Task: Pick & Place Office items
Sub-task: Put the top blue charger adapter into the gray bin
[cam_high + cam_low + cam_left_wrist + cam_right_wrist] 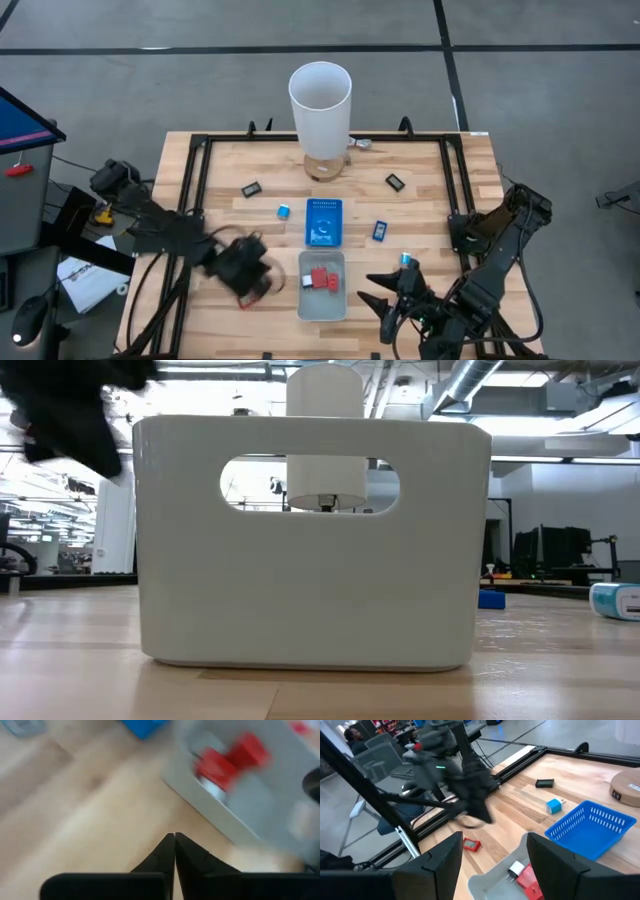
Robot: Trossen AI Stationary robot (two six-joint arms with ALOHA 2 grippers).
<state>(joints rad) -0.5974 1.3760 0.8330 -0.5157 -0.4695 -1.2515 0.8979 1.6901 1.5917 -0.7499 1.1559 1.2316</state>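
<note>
The grey tray (322,300) holds two red pieces (320,279), which also show in the left wrist view as red pieces (230,762). My left gripper (174,840) is shut and empty. It hovers over the table just left of that tray (262,278). A small red piece (471,844) lies on the wood beneath it. My right gripper (492,855) is open and empty at the tray's right near corner (385,292). Loose on the table lie two black pieces (251,188) (396,182), a blue cube (284,211), a blue block (380,231) and a blue-white piece (405,260).
A blue mesh tray (323,221) sits just beyond the grey tray. The tall white cylinder (320,105) stands on a round wooden base at the far edge, with a small pale item (362,144) beside it. In the low view the grey tray's wall (310,580) fills the middle.
</note>
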